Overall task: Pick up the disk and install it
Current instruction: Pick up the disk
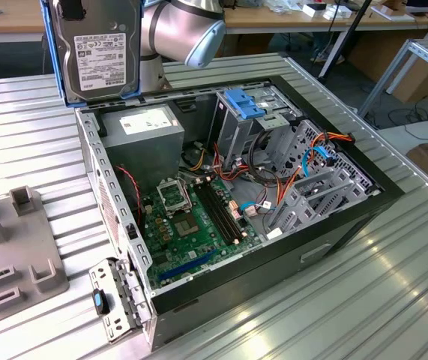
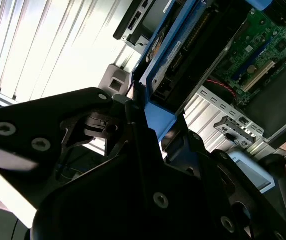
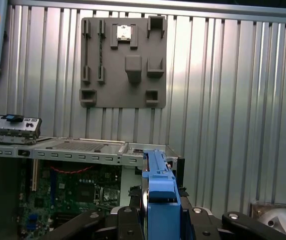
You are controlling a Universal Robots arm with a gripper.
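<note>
The disk (image 1: 97, 49), silver-grey with a white label and a blue carrier rail, hangs upright in the air above the back corner of the open computer case (image 1: 378, 196) on the exterior view's left. In both wrist views my gripper (image 3: 160, 216) is shut on the blue rail (image 3: 160, 192), with black fingers (image 2: 132, 112) pressed against the carrier's (image 2: 159, 116) end. Below the disk (image 2: 182, 47) lie the motherboard (image 2: 263, 47) and the case wall. The arm's grey elbow (image 1: 184, 30) sits just behind the disk.
Inside the case are a fixed drive cage with a blue top (image 1: 247, 101), a grey power-supply box (image 1: 150, 124), the green motherboard (image 1: 191, 217) and orange cables (image 1: 303, 161). A grey fixture plate (image 1: 19, 247) lies on the ribbed metal table, and a loose bracket (image 1: 116, 300) lies near the case's front corner.
</note>
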